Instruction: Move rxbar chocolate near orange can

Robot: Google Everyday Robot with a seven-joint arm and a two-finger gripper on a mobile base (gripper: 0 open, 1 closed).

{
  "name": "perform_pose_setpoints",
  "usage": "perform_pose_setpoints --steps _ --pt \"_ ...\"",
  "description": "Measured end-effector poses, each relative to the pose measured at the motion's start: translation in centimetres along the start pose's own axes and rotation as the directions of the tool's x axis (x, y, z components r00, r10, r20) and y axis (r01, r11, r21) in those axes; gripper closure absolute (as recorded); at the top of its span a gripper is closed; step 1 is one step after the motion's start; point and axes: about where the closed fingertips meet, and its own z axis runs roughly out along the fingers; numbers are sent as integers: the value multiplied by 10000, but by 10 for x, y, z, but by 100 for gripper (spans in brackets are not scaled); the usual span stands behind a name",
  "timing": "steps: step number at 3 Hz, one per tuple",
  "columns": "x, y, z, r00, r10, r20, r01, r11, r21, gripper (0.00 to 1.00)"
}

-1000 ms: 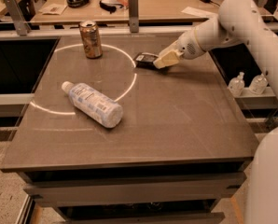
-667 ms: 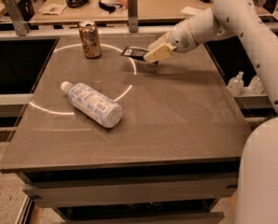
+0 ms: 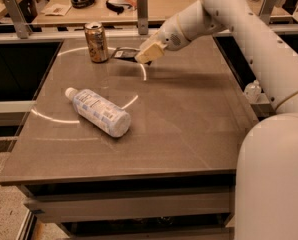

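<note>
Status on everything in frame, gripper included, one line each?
gripper: shut on the rxbar chocolate, low over the table.
rxbar chocolate: held, close beside the orange can.
orange can: upright, near the table's far edge.
plastic bottle: lying on its side, apart from the gripper.

The white arm (image 3: 249,29) slopes down and leftward from the robot's body (image 3: 274,184) to the wrist (image 3: 181,29) just behind the tan fingers (image 3: 149,51), and the gripper (image 3: 139,58) tilts low, pinched onto the rxbar chocolate (image 3: 122,54), which juts left past the fingertips.
</note>
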Motion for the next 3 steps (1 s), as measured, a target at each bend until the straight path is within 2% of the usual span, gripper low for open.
perform_pose_setpoints --steps 1,2,3 --pt "-15 -5 23 9994 79 -323 -51 9964 851 100" --pt "-29 -12 43 9999 45 -104 -29 9887 1497 100" --pt "-37 -15 57 9999 85 -139 -61 9857 1683 100"
